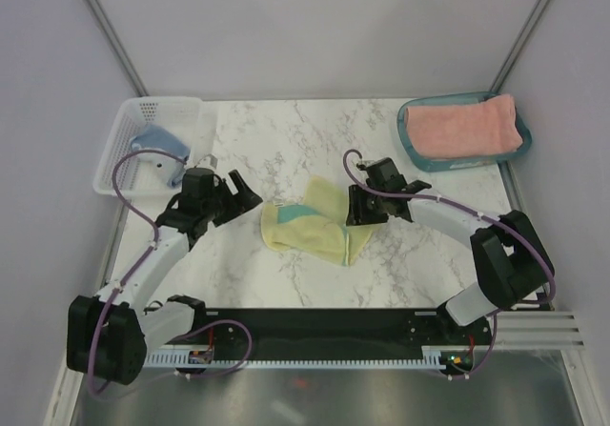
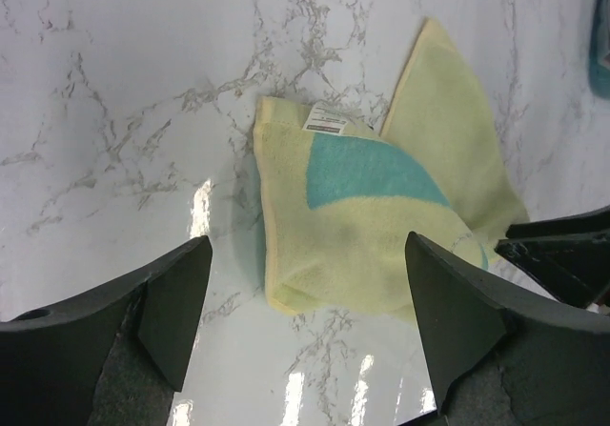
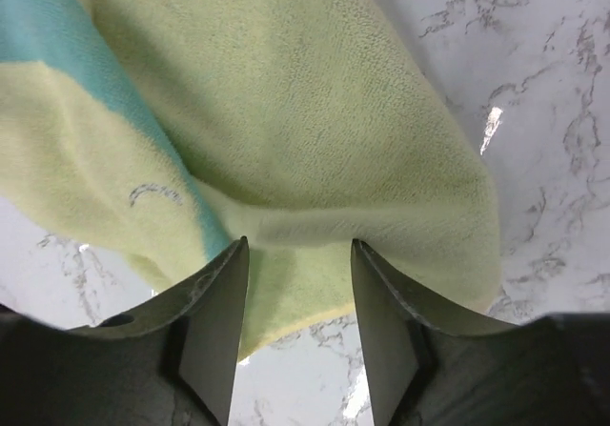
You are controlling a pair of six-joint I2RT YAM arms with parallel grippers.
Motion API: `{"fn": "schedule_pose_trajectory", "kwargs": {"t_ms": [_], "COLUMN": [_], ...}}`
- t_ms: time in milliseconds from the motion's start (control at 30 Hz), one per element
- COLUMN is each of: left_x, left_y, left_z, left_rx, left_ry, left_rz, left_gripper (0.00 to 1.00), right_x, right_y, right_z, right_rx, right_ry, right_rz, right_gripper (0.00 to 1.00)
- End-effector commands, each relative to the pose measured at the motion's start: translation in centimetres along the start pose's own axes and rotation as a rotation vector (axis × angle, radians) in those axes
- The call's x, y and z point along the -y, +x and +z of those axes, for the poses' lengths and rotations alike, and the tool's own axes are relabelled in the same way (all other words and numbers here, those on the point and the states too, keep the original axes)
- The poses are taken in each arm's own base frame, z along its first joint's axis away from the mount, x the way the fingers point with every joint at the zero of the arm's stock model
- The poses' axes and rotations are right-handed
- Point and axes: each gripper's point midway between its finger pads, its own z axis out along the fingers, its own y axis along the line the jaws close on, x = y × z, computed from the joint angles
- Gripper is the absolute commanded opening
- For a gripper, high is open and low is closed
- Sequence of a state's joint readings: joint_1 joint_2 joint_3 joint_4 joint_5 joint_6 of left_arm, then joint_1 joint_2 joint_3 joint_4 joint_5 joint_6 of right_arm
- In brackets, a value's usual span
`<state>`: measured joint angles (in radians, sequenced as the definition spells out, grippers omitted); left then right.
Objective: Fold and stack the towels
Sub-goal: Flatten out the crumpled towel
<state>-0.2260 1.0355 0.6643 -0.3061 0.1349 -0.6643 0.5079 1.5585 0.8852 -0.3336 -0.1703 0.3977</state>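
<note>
The pale-yellow towel [image 1: 310,221] lies loosely folded in the middle of the table, its teal patch [image 2: 367,171] and white label [image 2: 329,118] facing up. My left gripper [image 1: 243,193] hovers just left of it, jaws wide open and empty [image 2: 307,254]. My right gripper [image 1: 358,212] is at the towel's right end, its fingers apart, with a raised fold of the yellow towel [image 3: 315,111] at the tips [image 3: 297,250]. The salmon-pink towel [image 1: 464,127] lies folded in the teal basket. The grey-blue towel [image 1: 157,143] sits in the white basket.
A teal basket [image 1: 419,154] stands at the back right, a white slatted basket [image 1: 119,154] at the back left. Grey walls close in the marble table [image 1: 286,131]. The right arm's fingers [image 2: 562,254] show at the edge of the left wrist view.
</note>
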Motion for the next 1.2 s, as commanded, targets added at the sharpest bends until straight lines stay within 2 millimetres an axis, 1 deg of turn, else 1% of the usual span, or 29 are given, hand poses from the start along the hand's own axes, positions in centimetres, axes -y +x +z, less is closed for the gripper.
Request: {"fn": "schedule_pose_trajectory", "kwargs": {"t_ms": [0,33,67,133,167,200,233,267,300,333,400,433,467,500,533,600,633,667,700,733,767,833,900,933,1000,1033,1100,1133,1167], "left_x": [0.5,0.2,-0.6,-0.9,-0.9,-1.5,-1.6,-1.2,-2.0,-1.6,-1.8,-1.9,-1.8,-1.6,-1.8,-1.1,-0.7,-0.2,0.1,0.3,0.4,0.3,0.4,0.3,0.5,0.6,1.2,1.6,2.0], "left_y": [0.2,0.2,0.7,0.8,0.8,1.4,1.7,1.2,2.1,1.8,2.7,3.0,3.4,3.3,3.8,4.0,3.8,4.4,4.4,4.3,4.6,5.0,5.2,5.4,5.3,5.4,4.8,4.5,4.3], "left_z": [2.0,2.5,3.5,4.5,5.1,6.1,7.3,7.3,8.3,8.8,9.5,9.7,9.8,10.0,10.1,10.3,10.7,10.7,10.9,11.2,11.3,11.3,11.2,11.1,10.7,10.5,9.8,9.5,9.1], "left_rx": [-0.028,-0.034,-0.059,-0.078,-0.087,-0.120,-0.147,-0.138,-0.181,-0.188,-0.231,-0.241,-0.255,-0.249,-0.257,-0.262,-0.253,-0.281,-0.286,-0.289,-0.304,-0.318,-0.324,-0.328,-0.323,-0.324,-0.310,-0.303,-0.300], "left_ry": [0.029,0.013,-0.022,-0.040,-0.041,-0.059,-0.067,-0.056,-0.081,-0.076,-0.078,-0.075,-0.064,-0.048,-0.045,-0.002,0.032,0.057,0.072,0.083,0.089,0.092,0.096,0.097,0.110,0.113,0.139,0.152,0.167], "left_rz": [-0.016,-0.018,-0.022,-0.029,-0.030,-0.037,-0.038,-0.037,-0.035,-0.034,-0.052,-0.061,-0.068,-0.074,-0.079,-0.092,-0.093,-0.103,-0.110,-0.111,-0.113,-0.114,-0.117,-0.116,-0.106,-0.102,-0.083,-0.076,-0.067], "left_gripper": [0.89,0.89,0.89,0.88,0.88,0.87,0.86,0.85,0.84,0.83,0.81,0.81,0.80,0.80,0.80,0.78,0.75,0.74,0.72,0.70,0.69,0.61,0.57,0.48,0.37,0.25,0.15,0.05,0.02], "right_x": [-1.8,-2.5,-2.7,-3.4,-3.9,-3.8,-4.2,-4.2,-3.9,-3.8,-3.7,-3.5,-3.6,-3.6,-3.1,-3.7,-4.0,-4.2,-4.7,-5.1,-5.2,-5.3,-5.2,-4.8,-4.4,-4.0,-2.4,-1.9,-1.1], "right_y": [-2.8,-4.0,-4.5,-5.9,-6.1,-5.9,-6.6,-6.6,-6.3,-6.0,-5.4,-4.5,-4.0,-4.3,-3.3,-3.1,-2.6,-2.4,-2.7,-2.3,-2.4,-2.3,-2.4,-2.3,-2.5,-2.7,-3.0,-3.1,-3.3], "right_z": [-2.4,-3.0,-3.2,-3.2,-2.9,-1.7,-1.4,-0.8,0.5,1.2,2.4,2.9,3.1,3.1,3.4,3.7,4.0,4.2,4.5,4.5,4.5,4.6,4.5,4.4,3.8,3.6,3.1,2.9,2.7], "right_rx": [0.068,0.093,0.103,0.124,0.112,0.082,0.084,0.074,0.053,0.040,0.014,-0.005,-0.009,0.017,0.006,0.012,-0.003,-0.010,0.000,-0.010,-0.008,-0.011,-0.009,0.000,0.017,0.025,0.046,0.056,0.065], "right_ry": [-0.035,-0.049,-0.053,-0.065,-0.087,-0.087,-0.100,-0.098,-0.094,-0.092,-0.097,-0.101,-0.105,-0.107,-0.099,-0.143,-0.164,-0.185,-0.213,-0.235,-0.245,-0.252,-0.246,-0.225,-0.198,-0.174,-0.081,-0.046,-0.005], "right_rz": [0.001,-0.008,-0.008,-0.014,-0.020,-0.014,-0.011,-0.003,0.010,0.022,0.072,0.092,0.131,0.140,0.156,0.175,0.176,0.176,0.180,0.181,0.186,0.194,0.194,0.192,0.182,0.173,0.142,0.127,0.106], "right_gripper": [0.56,0.57,0.58,0.58,0.58,0.58,0.58,0.58,0.58,0.58,0.58,0.61,0.62,0.64,0.65,0.66,0.66,0.66,0.65,0.63,0.62,0.59,0.56,0.56,0.56,0.56,0.56,0.56,0.56]}}
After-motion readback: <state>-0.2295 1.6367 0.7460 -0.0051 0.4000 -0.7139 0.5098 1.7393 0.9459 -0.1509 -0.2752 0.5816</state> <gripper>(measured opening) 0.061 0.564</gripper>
